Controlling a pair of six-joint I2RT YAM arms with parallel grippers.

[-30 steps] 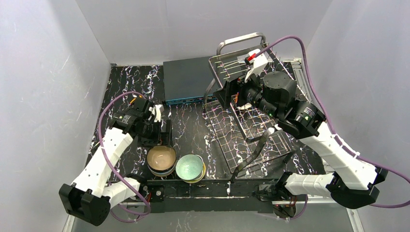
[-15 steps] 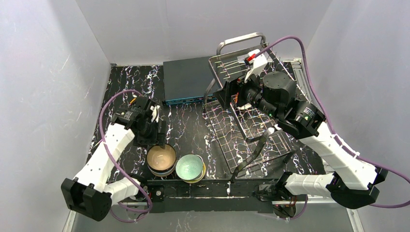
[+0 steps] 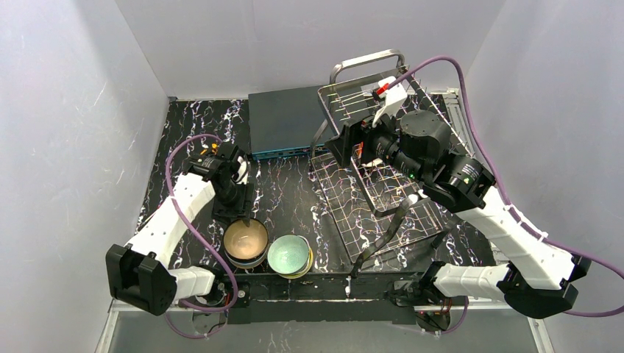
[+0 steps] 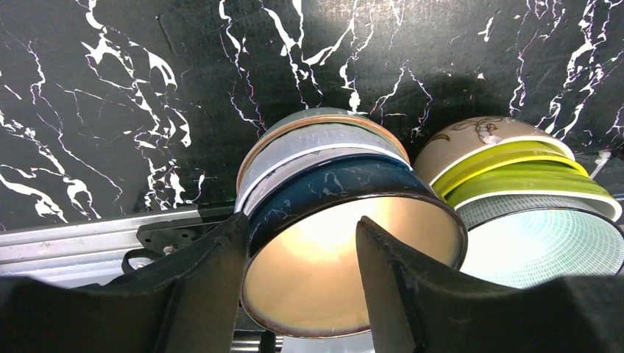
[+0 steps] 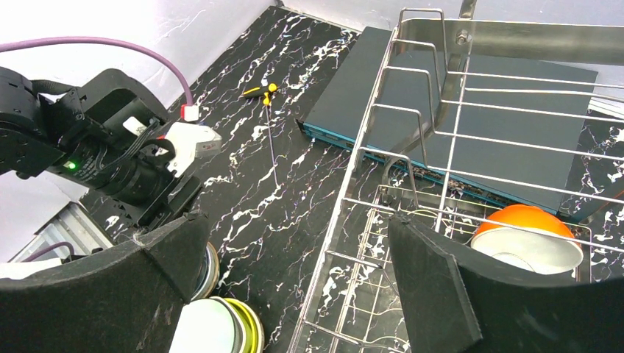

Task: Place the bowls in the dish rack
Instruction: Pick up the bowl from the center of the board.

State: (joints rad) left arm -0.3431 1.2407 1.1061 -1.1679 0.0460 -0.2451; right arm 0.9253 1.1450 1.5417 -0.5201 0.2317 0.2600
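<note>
1. At the near edge of the table, between the two arm bases: the bowls in two nested stacks, just beside each other. The left stack is topped by a bowl that is beige inside and dark blue outside. The right stack is topped by a pale green bowl.
2. Hidden parts: the lower bowls show only rims and parts of their outer walls. The left wrist view shows a white wall with an orange-brown rim under the blue bowl. Under the green one are lime-yellow rims over a beige patterned bowl. The full count cannot be told, and the fingers cut off the stacks' near sides.
3. Dish rack: steel wire, on the right half of the table, well apart from the stacks. An orange-sided bowl lies in it, partly cut off by a finger. The right arm hides it from overhead.
4. Left gripper: directly over the left stack, jaws partly apart. One finger is outside the top bowl's wall and the other is over its hollow, with the rim in the gap. Whether either finger touches the bowl cannot be told.
5. Right gripper: jaws wide apart with nothing between, hanging over the rack.
6. Dark-teal box: flat, at the table's far side, just beside the rack.
</note>
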